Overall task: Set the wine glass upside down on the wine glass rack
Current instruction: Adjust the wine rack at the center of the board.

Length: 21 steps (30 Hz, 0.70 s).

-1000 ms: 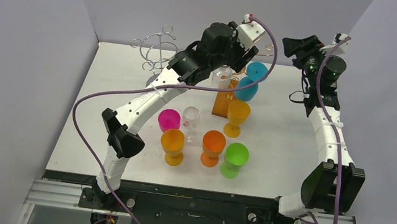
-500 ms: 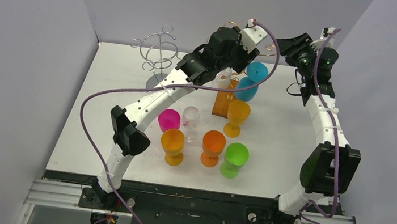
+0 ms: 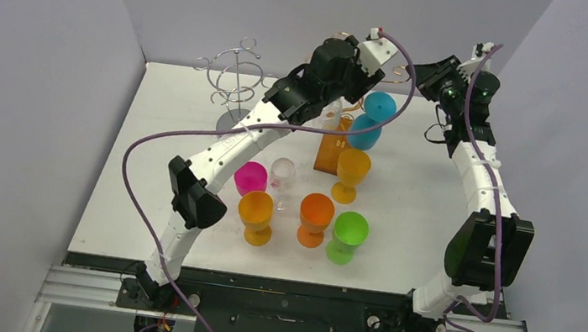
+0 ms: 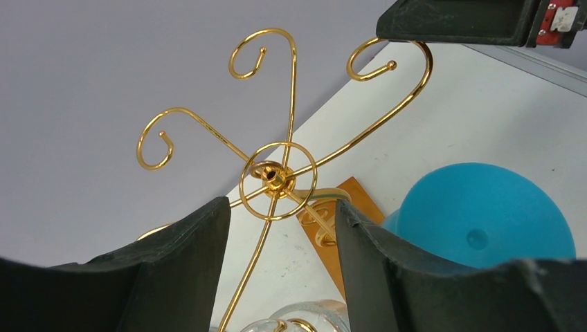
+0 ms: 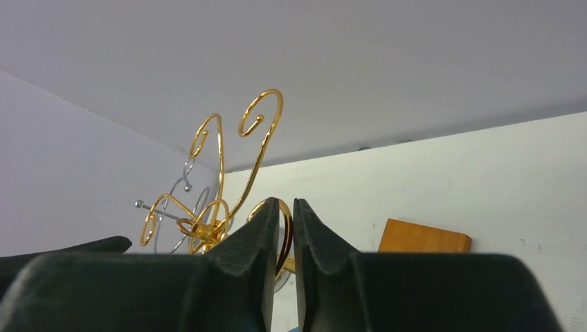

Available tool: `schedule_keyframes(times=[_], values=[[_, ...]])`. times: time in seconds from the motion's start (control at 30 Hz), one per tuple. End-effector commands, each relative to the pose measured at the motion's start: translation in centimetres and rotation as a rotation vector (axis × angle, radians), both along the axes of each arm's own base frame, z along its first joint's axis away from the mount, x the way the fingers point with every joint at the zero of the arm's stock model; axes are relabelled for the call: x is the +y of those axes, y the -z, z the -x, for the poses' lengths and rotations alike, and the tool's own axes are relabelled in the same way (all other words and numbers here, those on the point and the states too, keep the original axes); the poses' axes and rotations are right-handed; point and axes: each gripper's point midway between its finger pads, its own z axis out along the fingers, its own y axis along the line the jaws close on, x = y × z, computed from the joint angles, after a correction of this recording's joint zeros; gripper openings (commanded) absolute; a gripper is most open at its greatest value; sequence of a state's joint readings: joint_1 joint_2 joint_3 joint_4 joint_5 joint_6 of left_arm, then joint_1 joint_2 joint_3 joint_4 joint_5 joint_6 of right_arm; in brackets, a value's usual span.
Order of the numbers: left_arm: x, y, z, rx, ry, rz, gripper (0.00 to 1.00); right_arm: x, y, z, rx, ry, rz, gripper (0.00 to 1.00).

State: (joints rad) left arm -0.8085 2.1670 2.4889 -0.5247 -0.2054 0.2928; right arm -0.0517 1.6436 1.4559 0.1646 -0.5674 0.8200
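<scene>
up at the gold rack (image 4: pixel 277 174)
left gripper (image 4: pixel 280 209) part open near the clear wine glass (image 3: pixel 331 116) (mostly hidden), right gripper (image 5: pixel 286 207) pinches the rack's wire

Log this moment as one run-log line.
left gripper: part open near gold rack | right gripper: shut on a rack hook | glass: not yet hung

The left gripper (image 3: pixel 344 87) sits over a clear wine glass (image 3: pixel 331 113) at the gold rack (image 3: pixel 331 149), the right gripper (image 3: pixel 422 70) just beside it, coloured glasses (image 3: pixel 316 211) nearer the arm bases.
</scene>
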Motion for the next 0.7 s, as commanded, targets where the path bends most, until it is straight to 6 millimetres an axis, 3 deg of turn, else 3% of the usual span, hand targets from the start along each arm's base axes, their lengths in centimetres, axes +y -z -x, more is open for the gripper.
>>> schedule_keyframes(times=[0.0,0.17,0.4,0.53,0.67], values=[[0.2,-2.0,-0.9,-0.055,-0.012,0.028,0.54,1.0,-2.1,0.8,-0.075,-0.026,0.001,0.08],[1.2,-4.0,-1.1,-0.063,-0.033,0.097,0.55,1.0,-1.2,1.3,-0.051,0.020,0.040,0.00],[6.0,-6.6,-1.3,-0.009,-0.101,0.196,0.55,0.0,-0.1,1.9,-0.028,0.092,0.062,0.00],[9.5,-6.3,-1.6,0.042,-0.144,0.202,0.55,-0.2,0.0,2.1,-0.023,0.104,0.070,0.00],[11.6,-4.3,-1.9,0.105,-0.132,0.148,0.53,-0.2,0.2,1.9,-0.016,0.103,0.076,0.00]])
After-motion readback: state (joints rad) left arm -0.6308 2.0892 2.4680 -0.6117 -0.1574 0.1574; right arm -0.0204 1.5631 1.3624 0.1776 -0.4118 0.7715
